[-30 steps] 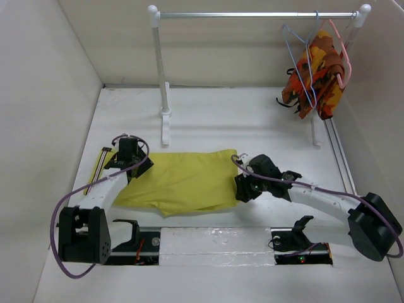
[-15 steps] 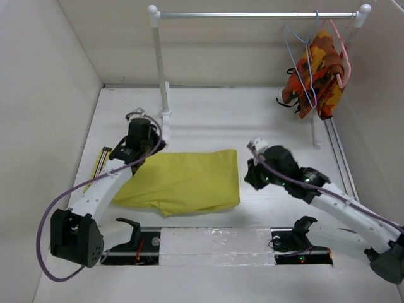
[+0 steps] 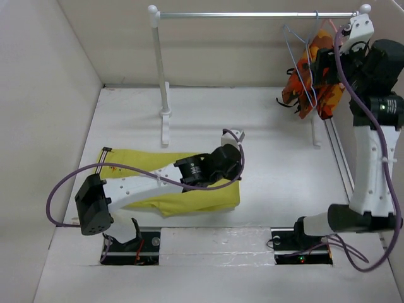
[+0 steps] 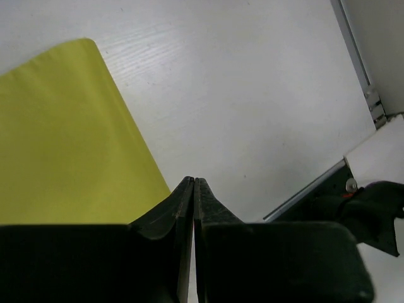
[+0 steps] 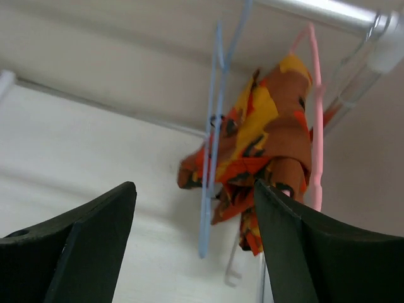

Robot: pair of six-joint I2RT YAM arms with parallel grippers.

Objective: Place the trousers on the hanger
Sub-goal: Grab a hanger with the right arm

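Top external: I see the long mustard yellow-green cloth trousers point(image 3: 142, 161) lying flat on the white tabletop point(image 3: 271, 164), striped waistband trim toward the left. The left arm stretches across them, the left gripper point(image 3: 232, 170) at their right edge. The right arm stands tall, the right gripper point(image 3: 320, 62) up beside the thin pale-blue wire hanger point(image 3: 309, 76), which hangs from the metal rail point(image 3: 252, 14) next to an orange, red and brown patterned garment point(image 3: 329, 82) on a thicker pink hanger point(image 3: 346, 63).

Left wrist: the left gripper point(image 4: 194, 180) is clenched, fingers pressed together on nothing, its tip just beside the trousers' point(image 4: 63, 145) edge over bare tabletop point(image 4: 240, 95).

Right wrist: the right gripper point(image 5: 194, 189) is released, fingers spread wide. Beyond them hang the pale-blue hanger point(image 5: 214, 107), the patterned garment point(image 5: 271, 139) and the pink hanger point(image 5: 314, 113), under the rail point(image 5: 328, 9).
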